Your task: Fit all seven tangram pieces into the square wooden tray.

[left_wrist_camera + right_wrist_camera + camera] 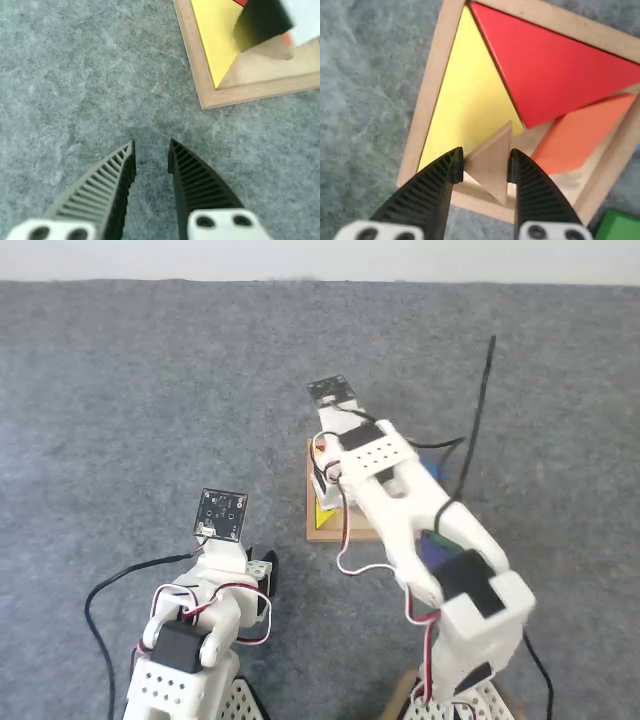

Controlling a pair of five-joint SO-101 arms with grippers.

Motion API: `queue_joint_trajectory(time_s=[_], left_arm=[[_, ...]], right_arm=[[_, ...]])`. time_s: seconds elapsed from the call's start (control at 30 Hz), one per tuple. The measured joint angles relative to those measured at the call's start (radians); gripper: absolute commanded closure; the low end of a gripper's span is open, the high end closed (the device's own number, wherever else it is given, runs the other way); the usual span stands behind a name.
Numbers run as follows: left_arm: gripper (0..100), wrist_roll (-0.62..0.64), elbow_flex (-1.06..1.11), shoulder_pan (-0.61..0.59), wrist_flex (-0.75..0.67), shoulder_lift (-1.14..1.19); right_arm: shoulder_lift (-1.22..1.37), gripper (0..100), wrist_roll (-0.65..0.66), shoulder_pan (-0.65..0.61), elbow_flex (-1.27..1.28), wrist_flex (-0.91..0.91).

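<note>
In the right gripper [485, 152], fingers closed on its two sides — a pale wooden triangle [492, 170], over the square wooden tray [427, 100] by the yellow triangle [465, 110]. Beside that, in the tray: red triangle [550, 70], orange parallelogram [580, 132]. Left gripper [151, 150] slightly parted, empty, above grey carpet [75, 75] near the tray's corner.

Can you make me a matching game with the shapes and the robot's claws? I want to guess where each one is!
1 tan triangle
2 yellow triangle
3 left gripper
4 green piece

A flat in the tray
B open above the carpet
C held in the right gripper
D outside the tray

Pairs: 1-C, 2-A, 3-B, 4-D.
</note>
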Motion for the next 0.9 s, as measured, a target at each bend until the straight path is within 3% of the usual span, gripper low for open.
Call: queue_joint_trajectory(time_s=[0.57, 0.9], left_arm=[[89, 0.0, 0.0, 0.0, 0.0, 0.0], [89, 0.0, 0.0, 0.0, 0.0, 0.0]], right_arm=[[0.057, 88.9, -0.077, 0.049, -0.055, 0.0], [0.057, 89.0, -0.08, 0.16, -0.057, 0.0]])
